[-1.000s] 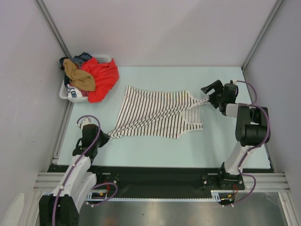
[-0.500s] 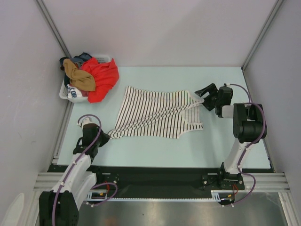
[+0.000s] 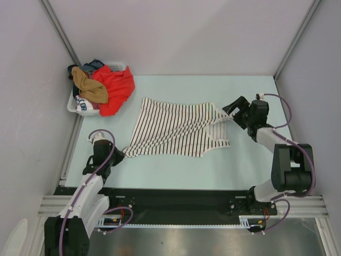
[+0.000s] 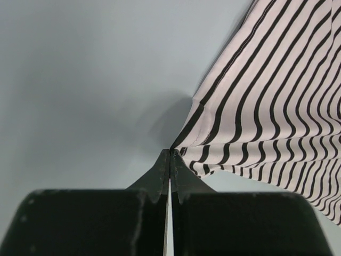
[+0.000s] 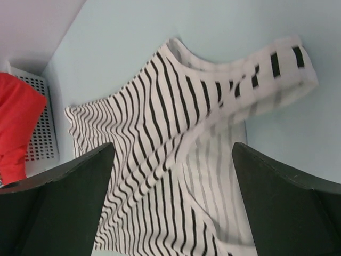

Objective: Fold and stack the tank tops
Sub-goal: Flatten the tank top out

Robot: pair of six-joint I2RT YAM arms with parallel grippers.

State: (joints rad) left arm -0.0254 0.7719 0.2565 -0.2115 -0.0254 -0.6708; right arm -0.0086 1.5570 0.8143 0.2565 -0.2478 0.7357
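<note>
A robotics lab test cell, not a home: plain grey-white wall panels (image 3: 181, 32) in slim aluminium frame posts (image 3: 59, 32) box in a pale mint tabletop (image 3: 176, 165). A black base plate (image 3: 181, 205) lies at 6 o'clock (white-and-black robot arms (image 3: 88, 189) bolted on), and a white perforated plastic laundry basket (image 3: 120, 65) at 10 o'clock.

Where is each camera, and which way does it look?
Top camera: high behind the arms, looking down at the table, striped top and basket; left arm and right arm show.
Left wrist camera: on the left arm, looking low along the table; shut left claw pinches the striped top's corner.
Right wrist camera: on the right arm, looking across the table toward the basket; fingers of the open right claw show.
All three see the striped top.
</note>
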